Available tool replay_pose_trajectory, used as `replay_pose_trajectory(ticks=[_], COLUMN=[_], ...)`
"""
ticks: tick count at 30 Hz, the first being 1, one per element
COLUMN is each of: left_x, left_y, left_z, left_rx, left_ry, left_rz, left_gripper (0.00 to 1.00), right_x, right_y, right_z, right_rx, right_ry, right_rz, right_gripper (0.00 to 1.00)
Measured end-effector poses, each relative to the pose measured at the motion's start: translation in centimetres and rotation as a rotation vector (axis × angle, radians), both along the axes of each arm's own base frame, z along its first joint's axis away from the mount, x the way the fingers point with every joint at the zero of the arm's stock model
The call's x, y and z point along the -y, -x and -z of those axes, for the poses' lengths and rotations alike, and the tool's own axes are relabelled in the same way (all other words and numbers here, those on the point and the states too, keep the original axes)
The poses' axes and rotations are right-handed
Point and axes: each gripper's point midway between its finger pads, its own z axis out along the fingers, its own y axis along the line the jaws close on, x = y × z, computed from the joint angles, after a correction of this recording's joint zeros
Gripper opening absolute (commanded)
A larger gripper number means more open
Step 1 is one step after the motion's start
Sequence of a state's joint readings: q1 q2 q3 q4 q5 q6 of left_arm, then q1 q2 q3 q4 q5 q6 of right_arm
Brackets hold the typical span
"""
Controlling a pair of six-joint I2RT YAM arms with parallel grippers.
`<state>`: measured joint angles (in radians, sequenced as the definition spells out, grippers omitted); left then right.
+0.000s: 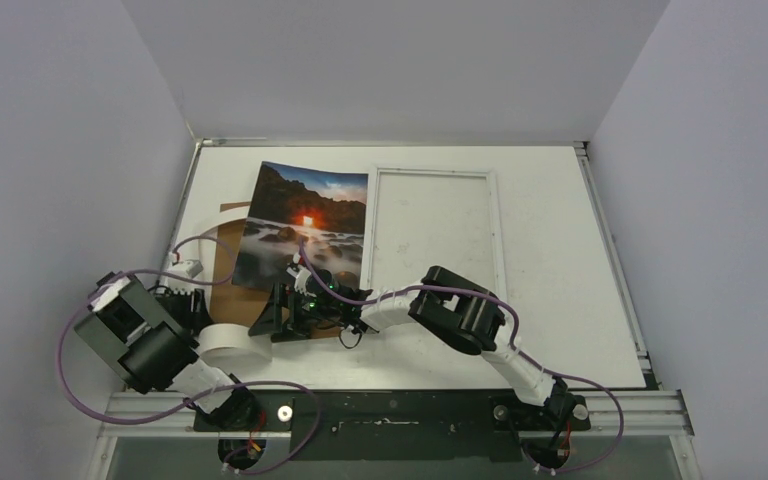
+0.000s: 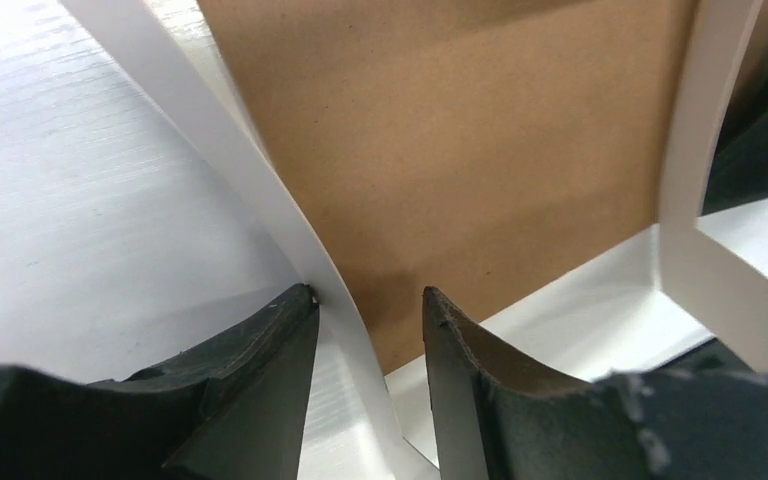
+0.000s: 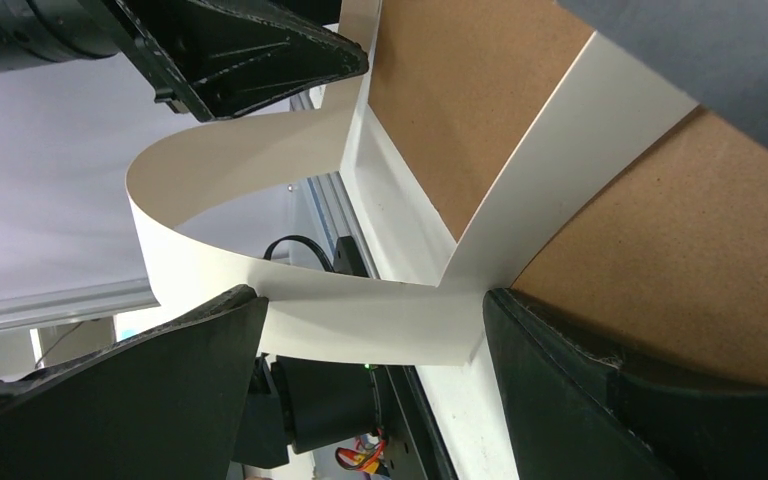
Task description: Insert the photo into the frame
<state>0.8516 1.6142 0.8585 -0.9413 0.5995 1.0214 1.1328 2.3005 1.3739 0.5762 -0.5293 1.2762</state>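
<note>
The photo (image 1: 302, 222), dark mountains with an orange glow, lies left of the white frame (image 1: 431, 176), which lies flat on the table. The near edge of a separate white paper border is lifted and curls over. My left gripper (image 1: 196, 312) is at that curl. In the left wrist view the jaws (image 2: 368, 292) stand apart with the white border (image 2: 260, 200) between them, touching the left finger only. My right gripper (image 1: 278, 314) reaches in from the right. Its jaws (image 3: 370, 295) are wide open round the white border's bent corner (image 3: 360, 320).
A brown cardboard board (image 1: 224, 243) lies under the photo's left side and fills part of the background in both wrist views (image 2: 460, 150) (image 3: 680, 260). The left gripper's black body (image 3: 250, 50) hangs close beside the right one. Purple cables loop around both arms.
</note>
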Motion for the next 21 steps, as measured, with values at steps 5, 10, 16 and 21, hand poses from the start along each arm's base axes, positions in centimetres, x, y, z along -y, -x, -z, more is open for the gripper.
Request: replay_pose_trajectory(ticks=[5,10,16,21], left_x=[-0.2,-0.7,-1.6,-1.8], left_y=[0.0,-0.9,-1.7,-2.0], left_z=[0.2,-0.6,-1.2,-1.3], left_rx=[0.029,0.068,0.084,0.075], left_ry=[-0.176,-0.293,-0.375,-0.414], left_rz=[0.041,0.062,0.058,0.062], left_gripper=[0.38,0.31,0.19,0.12], right_x=[0.0,0.0,0.1,0.1], right_y=[0.0,0.0,0.1,0.1], right_z=[-0.1,-0.1,0.0,0.0], right_rx=[-0.001,-0.002,-0.007,-0.01], right_ry=[-0.005,-0.005,-0.008,-0.014], right_rz=[-0.001,-0.001,0.001,0.003], right_gripper=[0.83,0.82,0.83,0.83])
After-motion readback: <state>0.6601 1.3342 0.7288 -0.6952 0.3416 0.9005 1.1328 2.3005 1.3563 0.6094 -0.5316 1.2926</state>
